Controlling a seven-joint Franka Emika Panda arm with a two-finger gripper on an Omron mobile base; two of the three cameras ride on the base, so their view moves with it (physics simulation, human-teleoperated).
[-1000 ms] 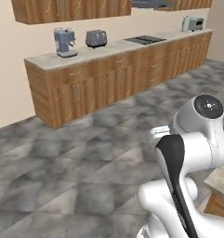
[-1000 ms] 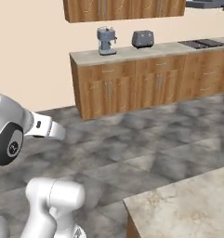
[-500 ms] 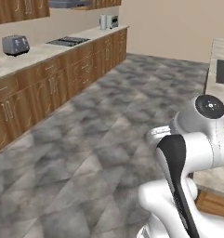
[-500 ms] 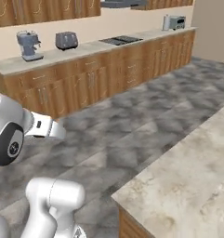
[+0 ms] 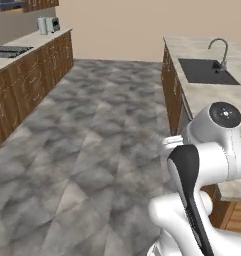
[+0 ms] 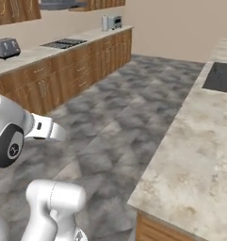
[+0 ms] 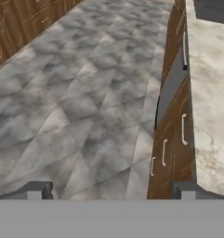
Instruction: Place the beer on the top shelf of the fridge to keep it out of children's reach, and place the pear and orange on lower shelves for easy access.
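Observation:
The beer, the pear, the orange and the fridge with its shelves are out of view. In the hand view my gripper (image 7: 112, 191) is open, its two dark fingertips (image 7: 39, 190) standing wide apart with nothing between them. It hangs over the grey stone floor (image 7: 85, 93), beside the wooden front of the island (image 7: 171, 139). The white arm (image 5: 207, 150) is folded close above the base.
A marble-topped island (image 6: 190, 141) with a dark sink (image 5: 207, 71) and a faucet (image 5: 219, 49) runs along the right. Wooden counter cabinets (image 6: 72, 70) with a cooktop (image 5: 7, 50) and a toaster (image 6: 5, 47) line the left wall. Open floor (image 5: 92, 135) lies between.
The whole picture has swung: the camera turned to the right, the wall counter slid off to the left and the island with its sink came in. The arm holds its pose, gripper still open.

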